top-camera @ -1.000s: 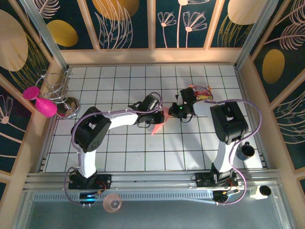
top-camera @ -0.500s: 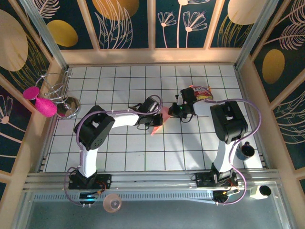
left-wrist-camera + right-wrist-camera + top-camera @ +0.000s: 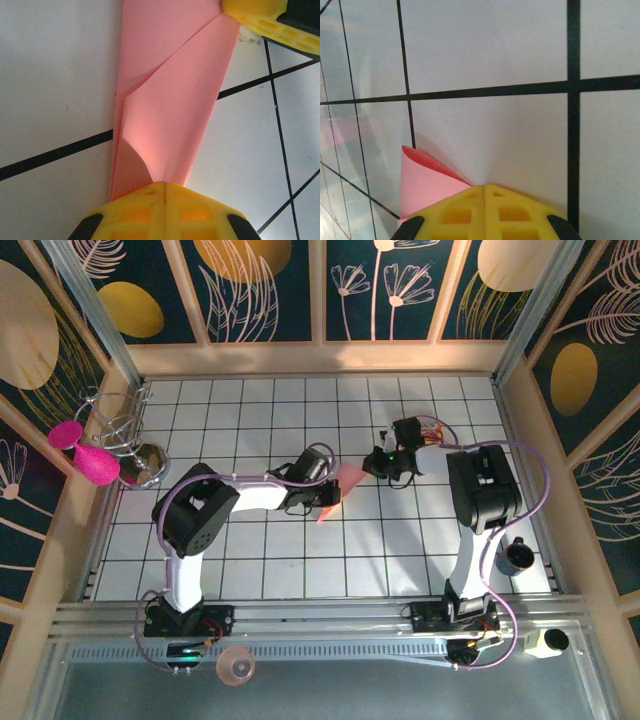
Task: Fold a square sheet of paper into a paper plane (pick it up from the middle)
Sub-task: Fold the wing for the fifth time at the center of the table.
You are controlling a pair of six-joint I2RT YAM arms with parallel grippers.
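Left end effector closed on pink paper

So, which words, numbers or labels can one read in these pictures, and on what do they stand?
None can be read.
The pink paper is plain, with folds only.
The white tiles bear black grid lines, no print.
The wall panels show leaves and flowers, no words.
The dark cup is too small to tell.
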